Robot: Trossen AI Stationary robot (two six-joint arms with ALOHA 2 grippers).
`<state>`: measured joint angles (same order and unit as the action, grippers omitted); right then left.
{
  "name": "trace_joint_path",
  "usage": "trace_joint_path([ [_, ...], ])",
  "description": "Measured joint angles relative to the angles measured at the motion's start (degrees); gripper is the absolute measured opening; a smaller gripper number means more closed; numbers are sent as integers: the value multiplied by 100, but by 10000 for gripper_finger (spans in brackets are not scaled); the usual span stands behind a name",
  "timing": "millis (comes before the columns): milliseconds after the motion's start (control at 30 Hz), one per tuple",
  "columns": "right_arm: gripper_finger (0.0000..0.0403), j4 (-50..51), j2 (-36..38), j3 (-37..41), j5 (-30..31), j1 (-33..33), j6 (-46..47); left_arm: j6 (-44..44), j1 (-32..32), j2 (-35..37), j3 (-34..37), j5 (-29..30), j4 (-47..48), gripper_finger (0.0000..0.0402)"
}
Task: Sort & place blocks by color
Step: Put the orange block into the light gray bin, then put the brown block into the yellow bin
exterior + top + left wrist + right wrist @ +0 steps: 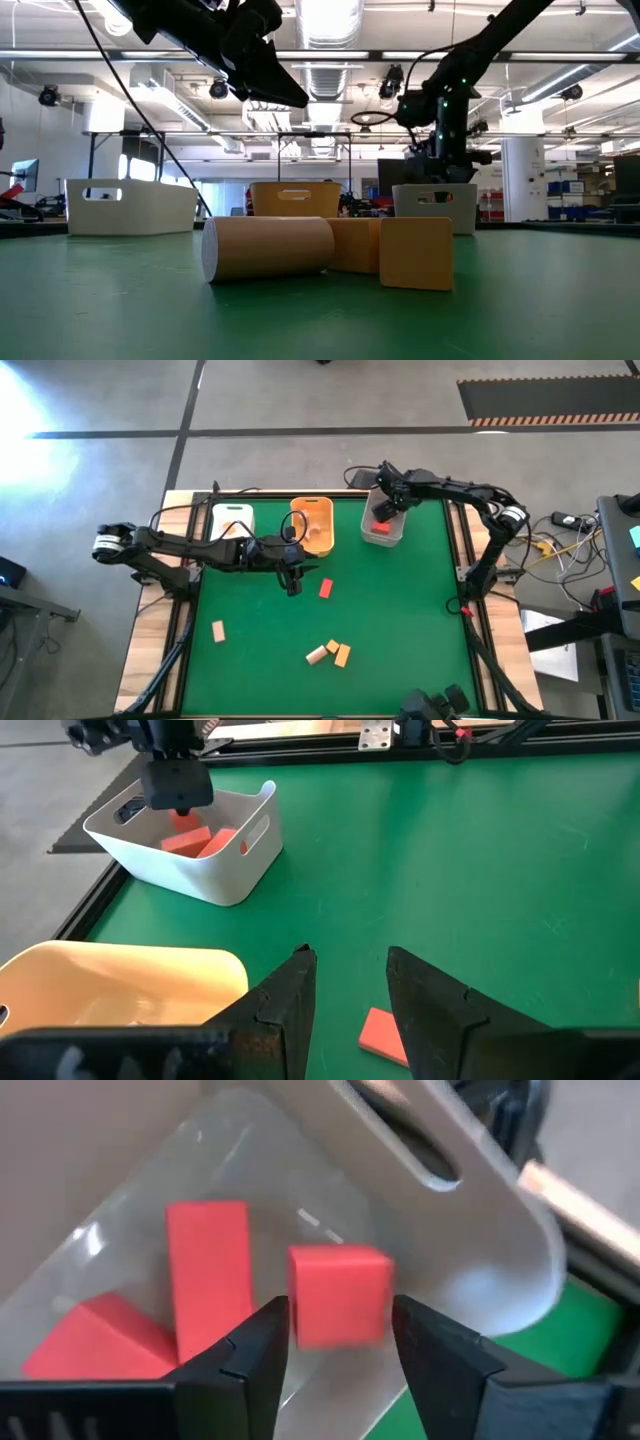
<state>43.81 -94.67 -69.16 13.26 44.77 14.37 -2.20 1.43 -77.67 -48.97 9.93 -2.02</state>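
Observation:
My right gripper [385,508] is over the grey bin [398,532] at the far edge, shut on a red cube [340,1295]. Two more red blocks [205,1275] lie in that bin. My left gripper [292,584] hovers open above the mat, and in the left wrist view [345,975] a loose red block [378,1033] lies flat just ahead of its fingers. That red block [325,588] is right of the gripper. One tan block [218,631] lies alone near the left. A tan block [316,654] and two yellow-orange ones [339,652] lie together on the mat nearer the front. My right gripper pinches the red cube by two opposite side faces [298,1315] between the free ends of its fingers. It comes from above, pointing down into the grey bin. The cube is lifted clear above the bin's floor and the red blocks lying there.
A white bin [232,520] and an orange bin [312,525] stand beside the grey one along the far edge. The orange bin's rim [120,960] is close by my left gripper. Open green mat [400,610] lies right of the loose blocks.

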Motion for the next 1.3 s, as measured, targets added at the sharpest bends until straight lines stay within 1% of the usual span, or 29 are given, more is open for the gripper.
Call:
trace_joint_path([
  [167, 189, -5, 73, -56, 27, 0, 2, 0, 0, 0, 0, 0, -2, 109],
  [367, 186, 24, 471, -75, 1, -98, 74, 3, 0, 0, 0, -1, -2, 109],
  [533, 176, 89, 1011, -40, -16, -567, 157, 54, 0, 0, 0, 0, -4, 109],
  [600, 172, 42, 1278, 37, 14, -890, 169, 306, -5, 1, 0, -2, -7, 109],
  [667, 168, -243, 1536, 170, 26, -1274, 214, 746, -69, 5, 0, 3, -6, 109],
  [733, 164, -755, 1788, 371, 25, -1681, 215, 1180, -240, 8, 0, 5, 13, 109],
  [933, 158, -2933, 2397, 1132, 27, -2832, -268, 1809, -1070, -15, 81, -4, 293, 109],
  [1000, 157, -3403, 2521, 1310, 23, -3147, -502, 2231, -1298, -4, 81, -14, 547, 109],
  [1067, 157, -3689, 2637, 1407, 23, -3391, -636, 2943, -1485, 2, 81, -26, 912, 109],
  [1167, 157, -3855, 2758, 1448, 27, -3640, -837, 4303, -1748, 2, 81, -234, 1735, 109],
  [1300, 157, -3851, 2834, 1453, 29, -3740, -1045, 6360, -2261, 2, 81, -713, 3188, 109],
])
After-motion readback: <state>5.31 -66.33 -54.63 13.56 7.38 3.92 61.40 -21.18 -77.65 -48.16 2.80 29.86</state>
